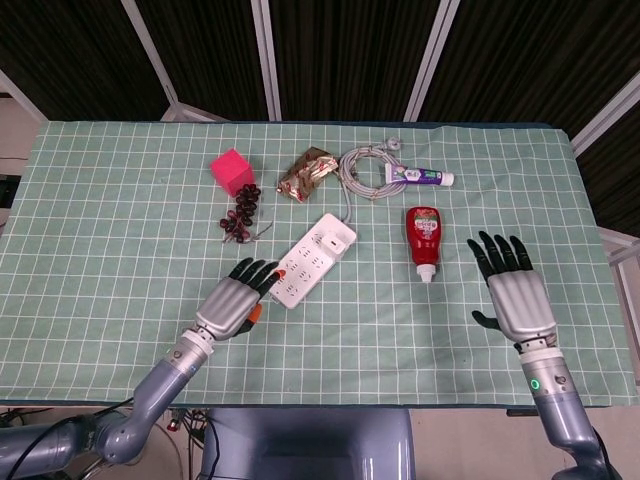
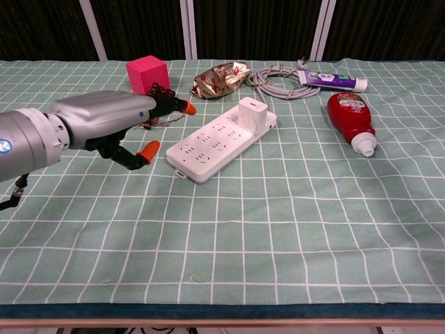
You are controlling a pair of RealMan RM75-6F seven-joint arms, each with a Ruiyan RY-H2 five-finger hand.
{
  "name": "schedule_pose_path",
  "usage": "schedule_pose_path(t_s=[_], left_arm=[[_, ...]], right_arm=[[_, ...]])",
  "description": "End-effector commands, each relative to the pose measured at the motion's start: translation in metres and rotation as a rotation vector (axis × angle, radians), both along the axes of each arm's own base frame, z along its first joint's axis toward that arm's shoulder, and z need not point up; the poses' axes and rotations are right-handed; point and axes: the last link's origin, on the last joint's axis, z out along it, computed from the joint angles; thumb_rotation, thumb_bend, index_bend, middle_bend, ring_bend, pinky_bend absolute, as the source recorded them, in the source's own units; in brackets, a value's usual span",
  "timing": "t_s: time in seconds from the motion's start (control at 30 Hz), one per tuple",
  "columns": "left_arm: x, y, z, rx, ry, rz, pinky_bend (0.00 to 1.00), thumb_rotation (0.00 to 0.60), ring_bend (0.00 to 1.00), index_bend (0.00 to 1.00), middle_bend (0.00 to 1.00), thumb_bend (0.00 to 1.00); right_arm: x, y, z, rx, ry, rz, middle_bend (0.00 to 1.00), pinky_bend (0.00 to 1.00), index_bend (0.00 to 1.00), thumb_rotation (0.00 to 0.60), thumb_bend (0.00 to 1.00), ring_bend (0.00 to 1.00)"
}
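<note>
My left hand point(image 1: 237, 300) hovers with its fingers apart at the near left end of the white power strip point(image 1: 310, 260); it holds nothing. Whether its orange-tipped fingertips point(image 2: 186, 108) touch the strip I cannot tell. In the chest view the left hand point(image 2: 104, 125) fills the left side, just beside the power strip point(image 2: 219, 141) with a white charger point(image 2: 252, 113) plugged in. My right hand point(image 1: 512, 290) is spread and empty, a little to the right of the red ketchup bottle point(image 1: 424, 238). The chest view does not show the right hand.
Behind the strip lie a pink cube point(image 1: 231, 171), dark grapes point(image 1: 241, 213), a gold wrapper point(image 1: 307, 172), a coiled grey cable point(image 1: 365, 165) and a toothpaste tube point(image 1: 420, 177). A green checked cloth point(image 1: 120, 230) covers the table.
</note>
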Motion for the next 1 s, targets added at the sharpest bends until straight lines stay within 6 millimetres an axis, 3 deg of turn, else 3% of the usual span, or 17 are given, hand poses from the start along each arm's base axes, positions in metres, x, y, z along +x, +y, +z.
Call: schedule_pose_path(t_s=[0.03,0.67,1.0], left_arm=[[0.002,0.003,-0.01,-0.019,0.016,0.0,0.07,0.6,0.0,0.06,0.0,0.62],[0.012,0.013,-0.043,-0.082,0.044,-0.007,0.1,0.6,0.0,0.1,0.06,0.62],[0.011,0.014,-0.056,-0.112,0.044,0.001,0.1,0.6,0.0,0.12,0.06,0.62]], right_arm=[[0.021,-0.011,-0.009,0.036,0.015,0.03,0.0,0.0,0.0,0.6,0.18,0.0],[0.089,-0.049,-0.055,0.169,0.085,0.11,0.0,0.0,0.0,0.6,0.18,0.0],[0.115,-0.064,-0.092,0.224,0.165,0.147,0.0,0.0,0.0,0.6,0.18,0.0]])
